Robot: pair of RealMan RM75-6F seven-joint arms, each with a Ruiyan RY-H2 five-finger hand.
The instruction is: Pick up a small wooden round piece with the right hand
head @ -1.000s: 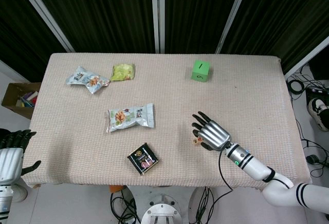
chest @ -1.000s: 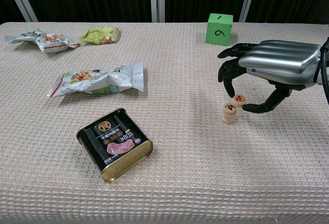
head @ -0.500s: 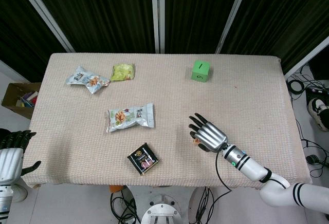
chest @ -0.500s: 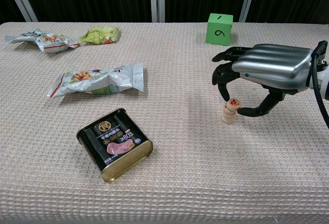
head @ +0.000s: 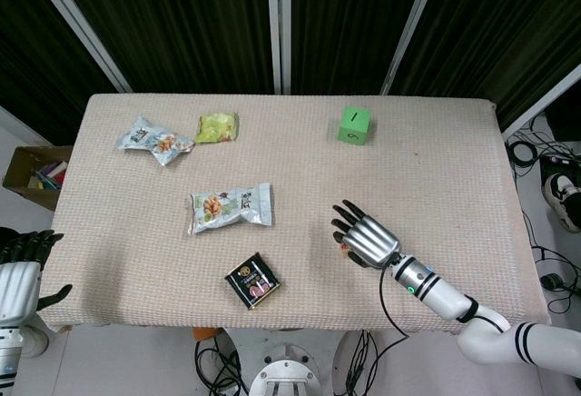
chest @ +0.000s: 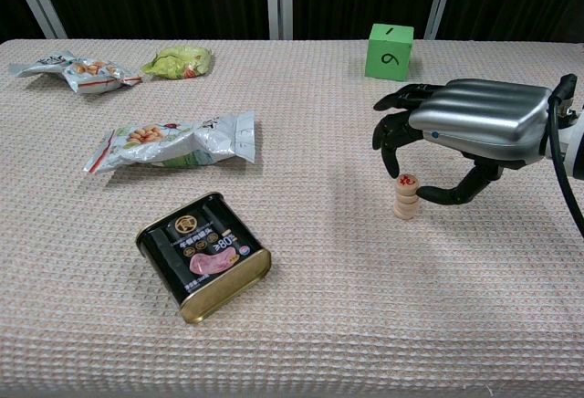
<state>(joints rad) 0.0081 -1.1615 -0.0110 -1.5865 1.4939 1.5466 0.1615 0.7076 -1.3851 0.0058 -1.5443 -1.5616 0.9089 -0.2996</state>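
Head view: the bench (head: 136,232) carries three snack packets, two near the far left (head: 154,139) (head: 218,127) and one nearer the middle (head: 231,207), one black tin (head: 252,280) and one green cube (head: 354,125). The right hand (head: 367,238) hovers over the small wooden round pieces, hiding most of them. The left hand (head: 20,273) hangs off the bench's near-left corner, fingers open, holding nothing.

Chest view: three wooden round pieces (chest: 406,194) stand stacked on the bench, the top one marked in red. The right hand (chest: 465,129) arches over them, fingers apart, thumb tip just beside the stack; whether it touches is unclear.
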